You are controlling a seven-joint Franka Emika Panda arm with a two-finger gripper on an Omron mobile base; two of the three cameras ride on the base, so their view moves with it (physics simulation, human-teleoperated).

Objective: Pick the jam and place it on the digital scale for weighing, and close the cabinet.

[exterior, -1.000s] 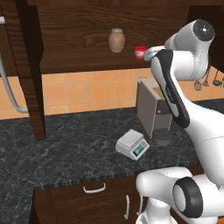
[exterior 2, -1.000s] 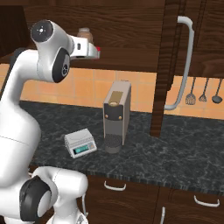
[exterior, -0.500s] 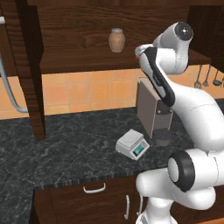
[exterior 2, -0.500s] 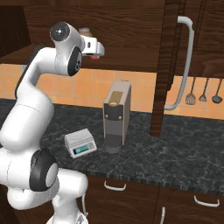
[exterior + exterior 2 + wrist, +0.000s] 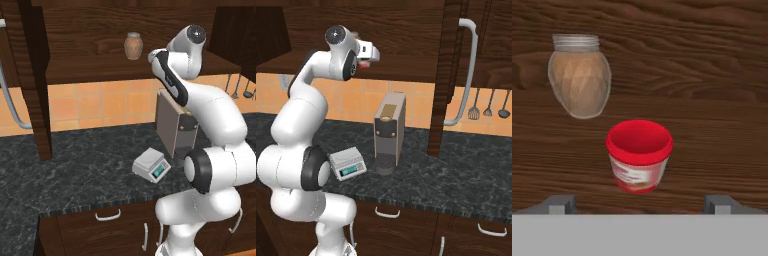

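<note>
The arm has swung round and reached forward over the last second, and its hand now points straight into the cabinet (image 5: 100, 45). That matters, because the jam (image 5: 639, 155) now sits right in the middle of the hand view, lined up for a grab.

Nearest is the tool (image 5: 639, 204). Its two tips stand wide apart, one on each side of the jam, and they hold nothing. The jam is in front of them, not yet between them, so the tool most likely has to go forward before it can squeeze.

The jam stands upright on the shelf (image 5: 712, 125) inside the cabinet. Just beside it, a little farther back, stands a tan jar (image 5: 579, 75). The two do not touch, but they are near, so the tool could bump the jar if it drifts that way.

Down on the table (image 5: 75, 165), the scale (image 5: 151, 166) waits with its top bare, just beside the coffee machine (image 5: 389, 131). The cabinet door (image 5: 456, 75) hangs open, so closing it is not done yet.
</note>
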